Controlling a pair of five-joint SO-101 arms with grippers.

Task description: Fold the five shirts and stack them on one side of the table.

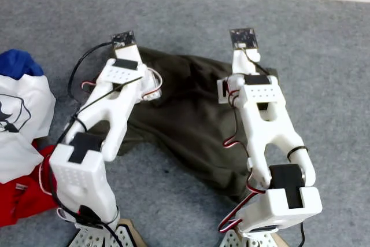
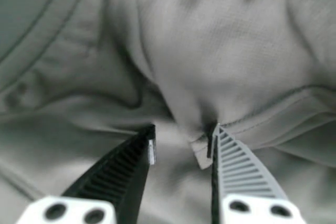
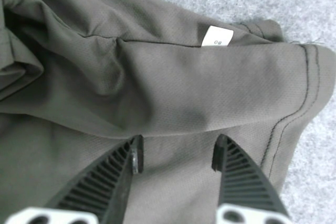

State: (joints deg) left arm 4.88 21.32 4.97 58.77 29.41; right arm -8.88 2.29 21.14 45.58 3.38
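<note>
High view: task looks early, imo. One green shirt [image 1: 191,120] lies rumpled and unfolded at the centre of the table [image 1: 324,39], w/ both arms reaching over it. Over at 9 o'clock sits a loose heap: a blue shirt [image 1: 17,63] at the far end, a white shirt [image 1: 23,114] in the middle, a red shirt [image 1: 23,195] nearest the arm bases. None of them looks folded to me, and I see no neat stack anywhere. That makes four shirts I can count; a fifth I can't make out. So all the folds and the stacking are left to do, as far as I can judge.

Left arm's head is over the green shirt's 11 o'clock corner, right arm's over its 1 o'clock edge.

Left wrist view: left gripper [image 2: 184,137] is open, jaws at a medium gap, tips down at the cloth. A stitched fold [image 2: 199,153] of the shirt sits between the tips, closer to the pale jaw and maybe touching it. Nothing pinched yet.

Right wrist view: right gripper [image 3: 177,153] is open wide, holding nothing, jaws just above flat cloth. The shirt's hem [image 3: 307,87] runs just beside the jaws, w/ bare table past it, and a small white label [image 3: 217,36] lies farther off on the fabric.

Next, I reckon both need to close on cloth before any fold can start.
</note>
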